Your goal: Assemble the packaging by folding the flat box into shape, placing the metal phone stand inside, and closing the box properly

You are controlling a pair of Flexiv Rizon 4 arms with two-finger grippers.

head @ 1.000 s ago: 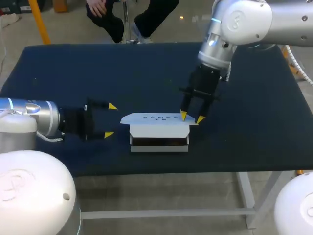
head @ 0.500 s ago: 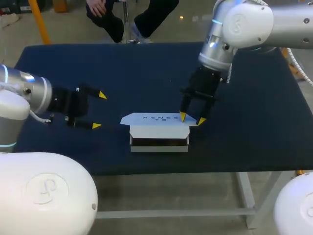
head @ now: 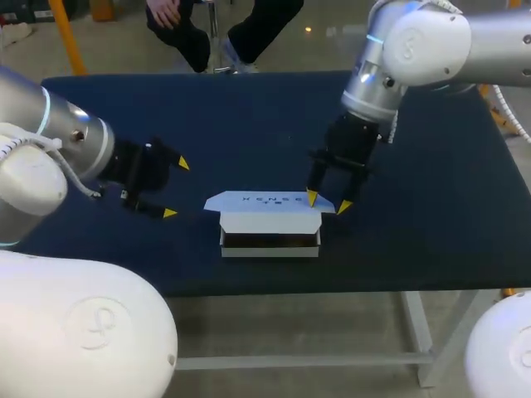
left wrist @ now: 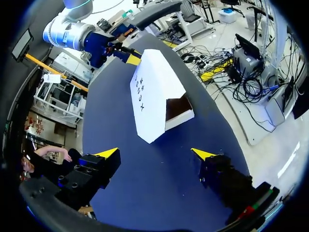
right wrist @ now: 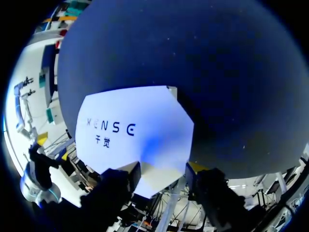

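Note:
A white box (head: 270,222) with print on its lid lies near the table's front edge. Its lid is lowered, and a dark gap shows under the lid's front edge. From the left wrist view, the box (left wrist: 154,96) lies ahead of my left gripper (left wrist: 155,154), which is open, empty and well short of it. In the head view, my left gripper (head: 175,189) hangs left of the box. My right gripper (head: 328,201) stands over the lid's right rear corner. In its own view, the lid's corner flap (right wrist: 161,176) lies between its parted fingers. No phone stand is visible.
The dark blue table (head: 431,207) stretches wide behind and to both sides of the box. Its front edge (head: 332,290) runs close below the box.
My left arm swung up and back, and its gripper now sits slightly farther left and higher. My right gripper's fingers have spread a little at the lid's corner. The box has not moved.

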